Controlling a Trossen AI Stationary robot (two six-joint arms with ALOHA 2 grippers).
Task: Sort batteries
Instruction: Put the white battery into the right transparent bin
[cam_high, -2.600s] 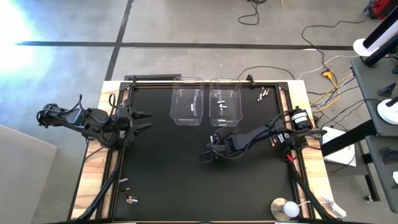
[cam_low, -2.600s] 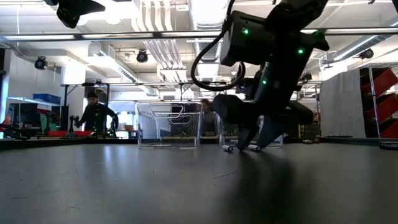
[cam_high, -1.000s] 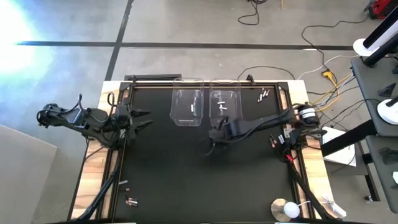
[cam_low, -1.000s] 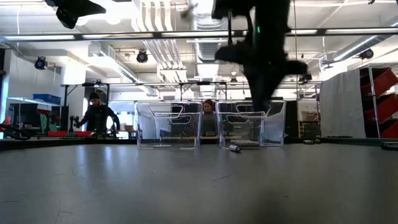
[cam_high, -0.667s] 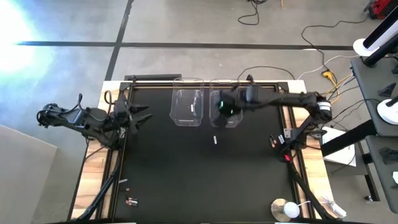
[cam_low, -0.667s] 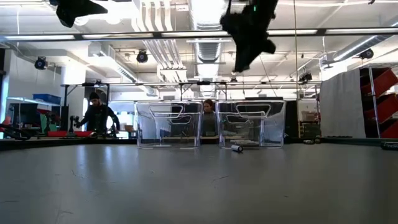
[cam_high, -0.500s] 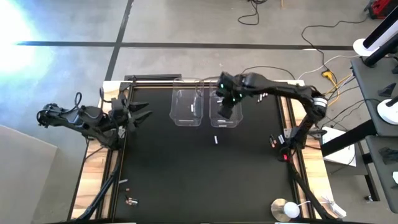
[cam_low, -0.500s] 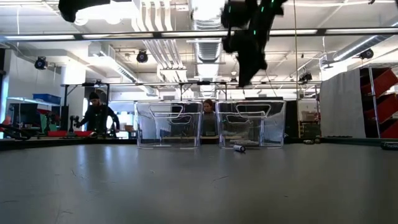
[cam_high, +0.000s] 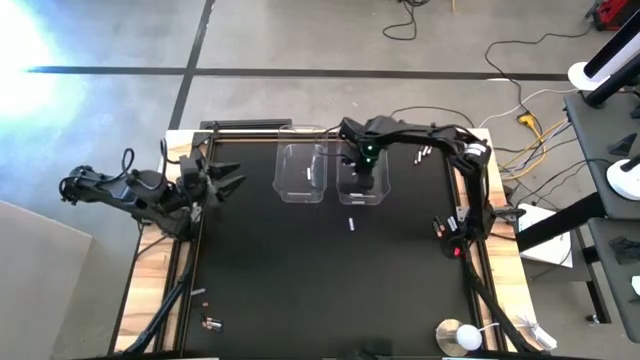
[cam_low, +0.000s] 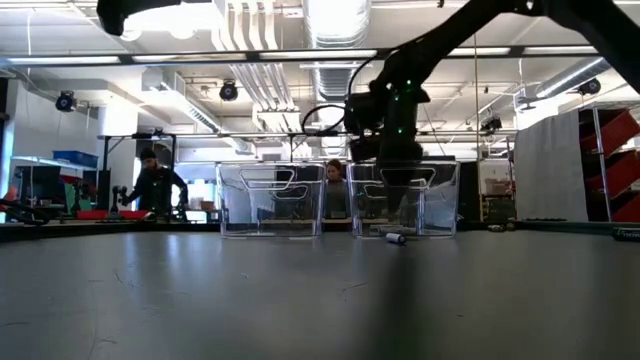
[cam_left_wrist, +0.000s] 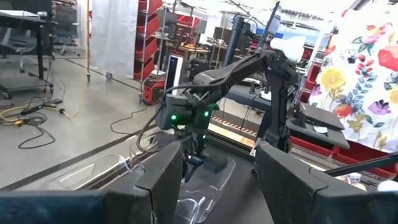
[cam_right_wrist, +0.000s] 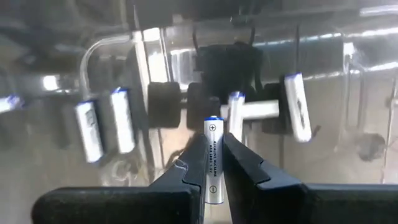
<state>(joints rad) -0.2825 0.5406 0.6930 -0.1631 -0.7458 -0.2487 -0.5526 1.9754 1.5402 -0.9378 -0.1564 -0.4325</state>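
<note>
Right wrist view: battery (cam_right_wrist: 213, 160) label unreadable

Printed on the silver-white battery (cam_right_wrist: 212, 163): a plus mark near its blue end; small lettering along it, too blurred to read.

A silver-white battery (cam_right_wrist: 212, 163) is standing lengthwise between the right gripper (cam_right_wrist: 213, 167) fingers, plus end pointing away; more white batteries (cam_right_wrist: 296, 107) are lying beyond its tip, and one cell (cam_high: 352, 223) is lying apart on the mat
</note>
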